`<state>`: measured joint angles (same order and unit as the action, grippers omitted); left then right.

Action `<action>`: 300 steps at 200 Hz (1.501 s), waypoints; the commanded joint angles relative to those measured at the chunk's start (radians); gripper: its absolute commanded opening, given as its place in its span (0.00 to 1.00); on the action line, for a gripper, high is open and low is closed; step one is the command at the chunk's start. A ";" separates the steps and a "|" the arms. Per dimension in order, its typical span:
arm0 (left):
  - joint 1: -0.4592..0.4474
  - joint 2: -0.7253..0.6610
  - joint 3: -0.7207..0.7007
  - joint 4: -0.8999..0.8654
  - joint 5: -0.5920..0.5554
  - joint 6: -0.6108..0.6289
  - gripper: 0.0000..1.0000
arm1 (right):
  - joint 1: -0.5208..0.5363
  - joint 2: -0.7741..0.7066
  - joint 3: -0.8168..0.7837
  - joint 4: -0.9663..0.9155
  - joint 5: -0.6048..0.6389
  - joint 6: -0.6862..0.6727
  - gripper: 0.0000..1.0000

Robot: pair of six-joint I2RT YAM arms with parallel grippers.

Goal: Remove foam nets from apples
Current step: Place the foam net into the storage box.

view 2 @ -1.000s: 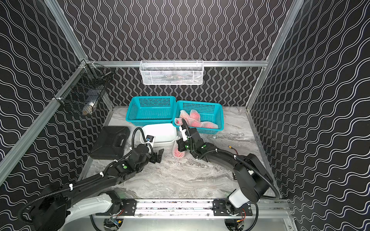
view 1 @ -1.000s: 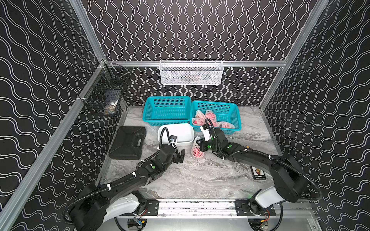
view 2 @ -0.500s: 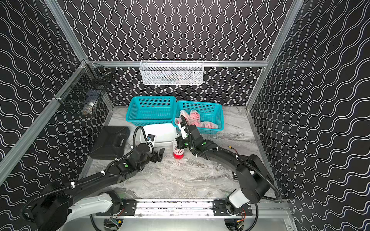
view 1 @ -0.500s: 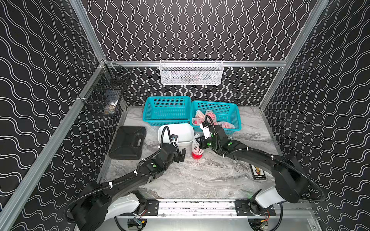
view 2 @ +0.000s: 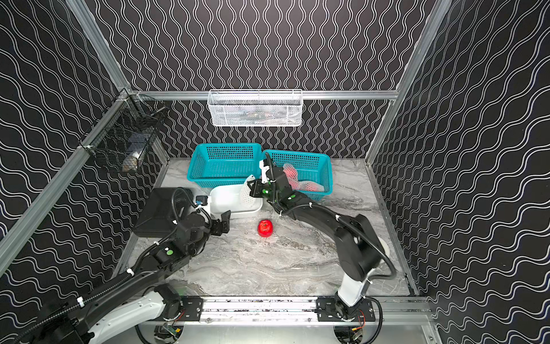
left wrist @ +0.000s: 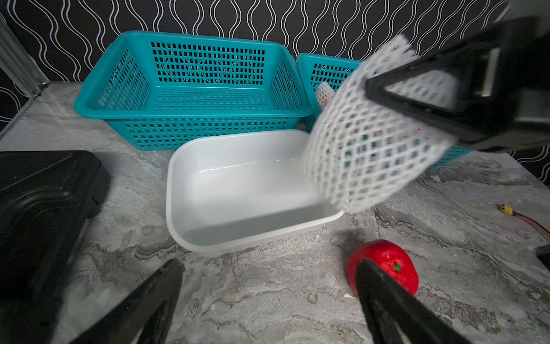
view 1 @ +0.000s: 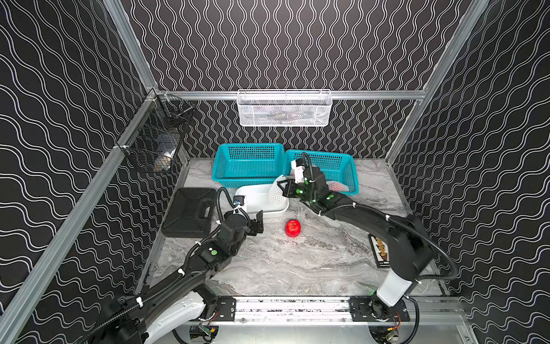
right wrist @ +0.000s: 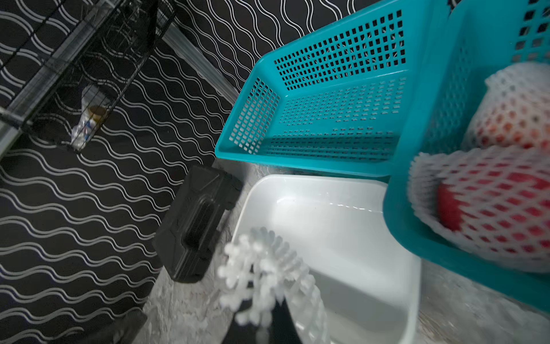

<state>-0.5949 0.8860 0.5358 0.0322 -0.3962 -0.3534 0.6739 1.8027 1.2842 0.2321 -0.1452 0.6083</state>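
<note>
Tub (view 1: 268, 212) lies under net (view 1: 274, 193) pinched by right tool (view 1: 281, 187); left tool (left wrist: 269, 263) spread near apple (view 1: 293, 228).

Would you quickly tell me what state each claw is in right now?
Left claw: open, holding nothing.
Right claw: shut on the foam net.

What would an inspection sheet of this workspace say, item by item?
Surface: grey marbled tabletop, no spills seen.
Job's things: glossy red bare apple on the tabletop; white foam mesh net hanging over white plastic tub; netted apples in teal plastic basket; empty teal plastic basket beside it.
Clutter: black plastic case; black strip with orange marks.
Grippers: left gripper open, fingers wide, near the apple; right gripper shut on the net.
Cables: yellow plug with red wire on the tabletop.
Surroundings: white wire basket and black wire basket on rails.
</note>
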 commanded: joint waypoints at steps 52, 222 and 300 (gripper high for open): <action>0.004 -0.061 -0.003 -0.074 -0.036 -0.031 0.95 | 0.057 0.366 0.151 0.397 0.192 0.310 0.00; 0.003 0.052 -0.012 0.013 0.017 -0.025 0.98 | 0.093 0.300 0.371 -0.378 0.290 -0.194 0.82; -0.003 0.104 0.035 0.009 0.171 0.067 1.00 | 0.041 0.016 0.245 -0.449 0.122 -0.286 0.91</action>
<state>-0.5934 0.9569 0.5301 0.0113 -0.3347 -0.3542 0.7284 1.9495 1.6188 -0.2268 0.0570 0.3698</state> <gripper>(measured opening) 0.996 0.906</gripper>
